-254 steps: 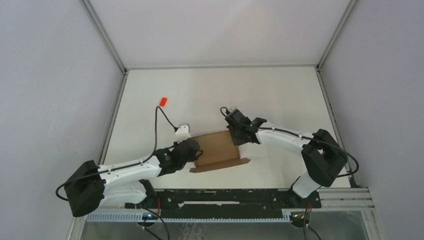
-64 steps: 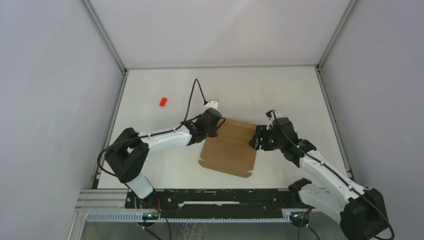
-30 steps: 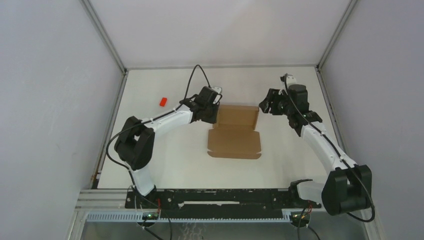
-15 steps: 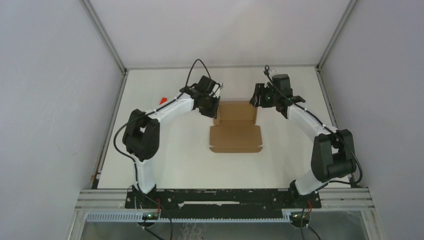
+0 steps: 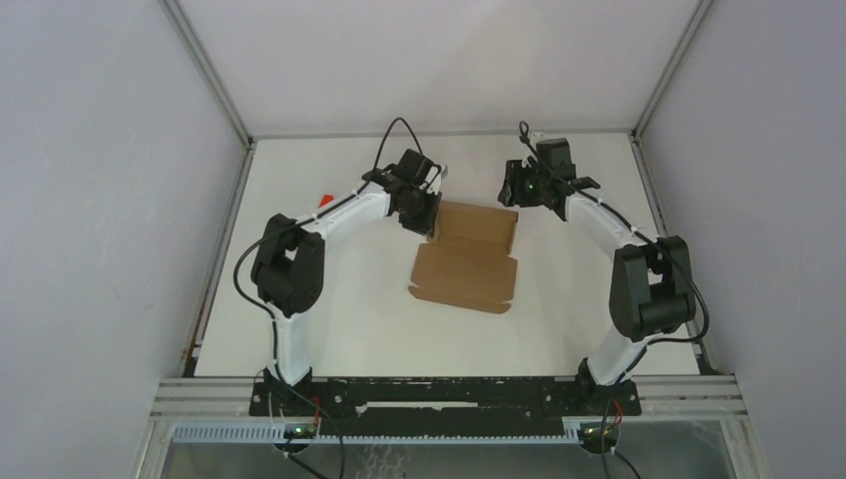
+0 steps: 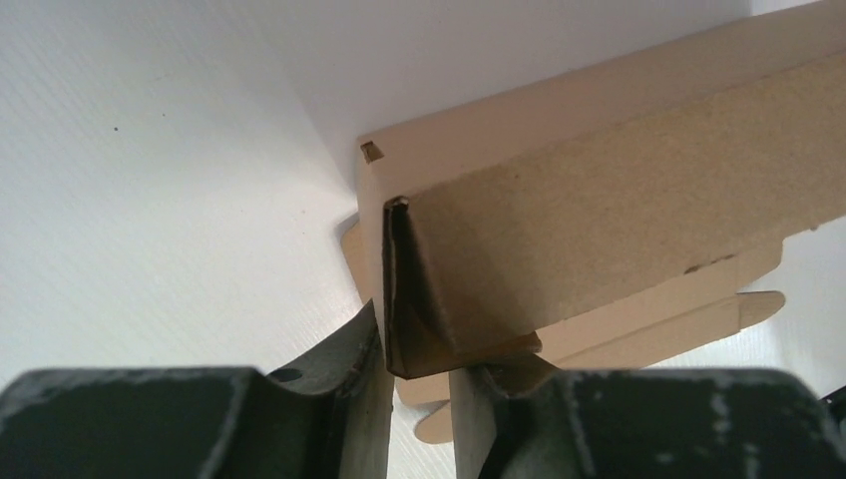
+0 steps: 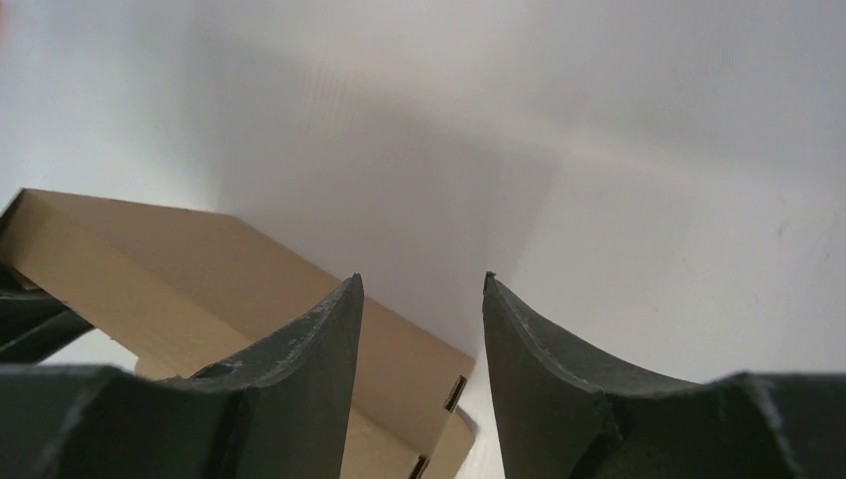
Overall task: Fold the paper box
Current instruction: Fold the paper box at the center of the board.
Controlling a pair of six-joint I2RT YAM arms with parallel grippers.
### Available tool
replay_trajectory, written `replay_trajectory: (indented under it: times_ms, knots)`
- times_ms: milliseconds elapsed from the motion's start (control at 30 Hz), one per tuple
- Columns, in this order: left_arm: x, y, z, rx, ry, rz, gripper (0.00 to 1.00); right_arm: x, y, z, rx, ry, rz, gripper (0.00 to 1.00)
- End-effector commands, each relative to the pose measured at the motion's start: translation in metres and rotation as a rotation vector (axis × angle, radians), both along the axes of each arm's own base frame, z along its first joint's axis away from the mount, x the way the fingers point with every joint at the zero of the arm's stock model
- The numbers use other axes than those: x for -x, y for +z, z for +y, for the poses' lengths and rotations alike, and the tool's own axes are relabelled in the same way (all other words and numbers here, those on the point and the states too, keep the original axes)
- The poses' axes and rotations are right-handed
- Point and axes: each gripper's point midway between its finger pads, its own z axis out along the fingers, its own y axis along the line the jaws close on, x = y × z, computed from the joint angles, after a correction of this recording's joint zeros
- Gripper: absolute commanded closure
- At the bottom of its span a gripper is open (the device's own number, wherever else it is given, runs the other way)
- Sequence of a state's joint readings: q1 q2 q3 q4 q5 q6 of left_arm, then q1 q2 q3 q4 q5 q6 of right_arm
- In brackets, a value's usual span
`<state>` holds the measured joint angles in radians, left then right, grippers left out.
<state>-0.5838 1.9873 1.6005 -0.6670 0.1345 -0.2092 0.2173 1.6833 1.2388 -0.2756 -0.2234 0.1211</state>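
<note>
You have the box (image 5: 464, 274) in the middle of the desk (image 5: 369, 329), and I judge it only partly folded. Its near panel lies flat and open, with small tabs showing at the near corners. No side wall stands there and nothing is closed over. Farther back, the rear strip is turned up off the desk along a crease. Your left end effector (image 6: 419, 374) is clenched on the far-left corner of that strip, where the cardboard doubles over between the fingers. Your right end effector (image 7: 423, 329) sits just beside the far-right corner, released, with only bare desk in its gap and the box edge passing behind its left finger. So one fold looks started, while the lid seems left to do.

From above, your left end effector covers the far-left corner, so you cannot tell whether any tabs there are seated. The left wrist view cuts the box off at the right, and the inside of the fold is in shadow. Whether the right finger touches the cardboard is unclear
</note>
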Motion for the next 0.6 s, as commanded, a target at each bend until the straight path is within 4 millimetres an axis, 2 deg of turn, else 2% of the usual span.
replay_trajectory:
  times_ms: [0, 167, 300, 367, 433, 567]
  knots:
    - [-0.018, 0.017, -0.006, 0.032, 0.008, -0.059, 0.70, 0.000, 0.016, -0.004, 0.043, -0.019, -0.069, 0.44]
    - [-0.018, 0.018, -0.007, 0.046, 0.010, -0.072, 0.68, 0.012, 0.046, -0.021, 0.057, -0.107, -0.218, 0.39]
    - [-0.017, 0.016, -0.009, 0.056, 0.005, -0.068, 0.68, 0.032, 0.055, -0.038, 0.063, -0.191, -0.311, 0.38]
    - [-0.018, 0.016, -0.009, 0.057, 0.006, -0.072, 0.68, 0.045, 0.057, -0.040, 0.057, -0.195, -0.336, 0.38]
    - [-0.018, 0.016, -0.009, 0.056, 0.007, -0.075, 0.68, 0.052, 0.069, -0.035, 0.062, -0.193, -0.397, 0.37]
    - [-0.019, 0.017, -0.009, 0.060, 0.005, -0.084, 0.68, 0.051, 0.072, -0.023, 0.062, -0.157, -0.391, 0.40]
